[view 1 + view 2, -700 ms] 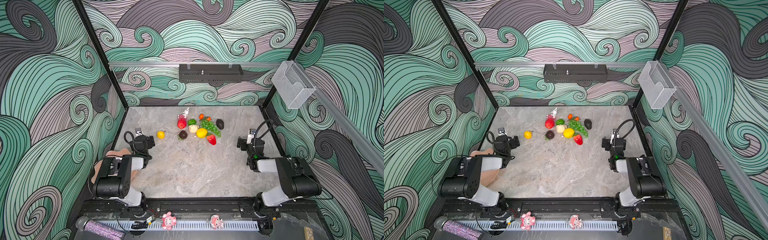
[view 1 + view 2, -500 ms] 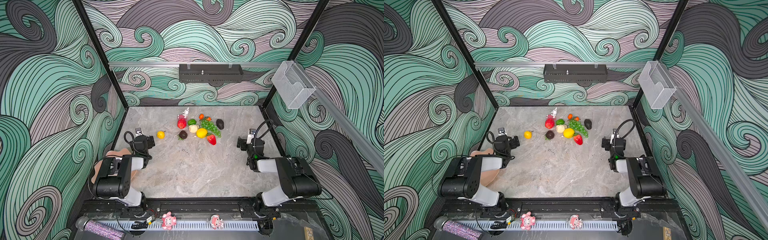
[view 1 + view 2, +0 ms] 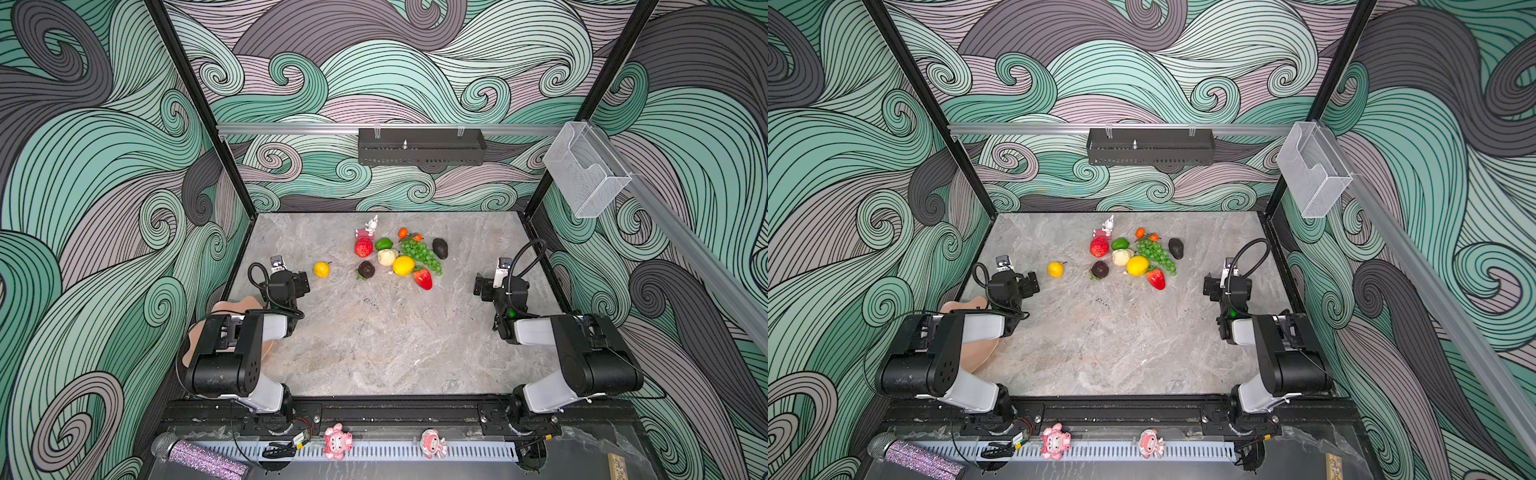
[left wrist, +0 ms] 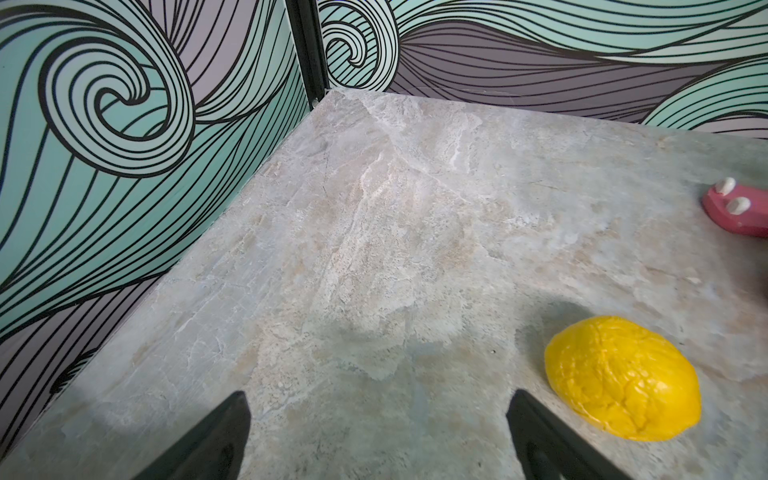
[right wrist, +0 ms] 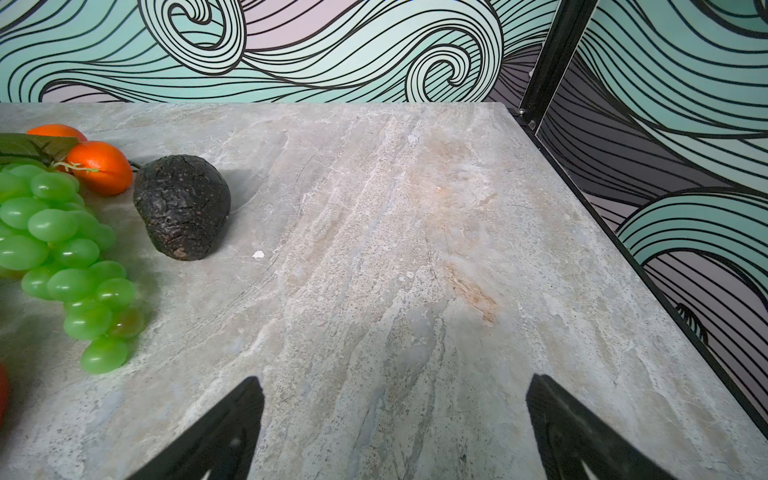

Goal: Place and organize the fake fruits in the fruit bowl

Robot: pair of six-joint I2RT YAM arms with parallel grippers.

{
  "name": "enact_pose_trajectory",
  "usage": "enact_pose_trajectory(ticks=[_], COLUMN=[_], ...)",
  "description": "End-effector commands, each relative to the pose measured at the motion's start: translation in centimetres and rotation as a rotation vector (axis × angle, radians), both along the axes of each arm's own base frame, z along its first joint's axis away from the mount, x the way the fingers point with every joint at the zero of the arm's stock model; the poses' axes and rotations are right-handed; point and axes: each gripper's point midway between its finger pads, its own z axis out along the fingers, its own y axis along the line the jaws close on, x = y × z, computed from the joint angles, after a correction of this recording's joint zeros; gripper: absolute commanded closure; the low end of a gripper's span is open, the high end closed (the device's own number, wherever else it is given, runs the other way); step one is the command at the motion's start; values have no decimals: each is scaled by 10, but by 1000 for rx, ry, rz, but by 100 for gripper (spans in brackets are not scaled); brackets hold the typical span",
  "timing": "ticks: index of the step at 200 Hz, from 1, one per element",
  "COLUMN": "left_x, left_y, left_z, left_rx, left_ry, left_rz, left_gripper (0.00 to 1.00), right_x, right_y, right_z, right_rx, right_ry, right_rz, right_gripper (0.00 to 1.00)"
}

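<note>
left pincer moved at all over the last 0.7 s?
No. In a top view the left pincer keeps the same offset from the table left edge and the lone lemon.

This is a robotics lab test cell rather than a lived-in room. A stone-look worktop [image 3: 374, 353] is boxed in by panels [image 3: 83, 166] printed with teal and grey waves, set between black frame posts [image 3: 199, 104]. A left arm [image 3: 224, 357] and a right arm [image 3: 582, 357] are bolted to a black rail [image 3: 395, 411] at the front, above a slotted cable duct [image 3: 478, 451].
</note>
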Motion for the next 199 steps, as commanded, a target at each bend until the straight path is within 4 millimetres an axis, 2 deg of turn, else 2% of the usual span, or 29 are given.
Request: enact_pose_trajectory(ticks=[1,13,43,68,73,96,109,139,158,173,189,199], left_x=[1,1,4,-1,-3,-13,-17,-26,-40,-58,-87,-102], left_y=[0,0,-8,-18,-18,-24,-30,-48,-36,-23,-10,-2], left_z=[3,3,6,18,29,48,65,107,121,126,129,128], left_rx=[4,5,4,17,21,45,50,-39,-194,-220,-192,-194], left_ry=[-4,-5,-1,-14,-37,-38,-53,-110,-132,-116,-138,-158], left_rz=[4,4,-52,-113,-109,-99,-81,-37,112,240,411,481], left_gripper=[1,1,1,1,1,1,1,1,1,1,2,1], right_x=[5,5,3,-6,-8,-17,-22,-36,-45,-53,-66,-76], right_y=[6,14,14,16,17,17,20,29,25,23,19,14], right_z=[11,11,12,24,26,39,46,81,112,128,135,133], right_rx=[6,3,3,3,1,-15,-33,-14,92,197,333,421], right_ry=[-36,-34,-44,-100,-108,-126,-132,-184,-220,-222,-201,-177], right_rz=[36,84,86,98,106,102,112,128,76,41,-21,-79], right_gripper=[1,1,1,1,1,1,1,1,1,1,1,1])
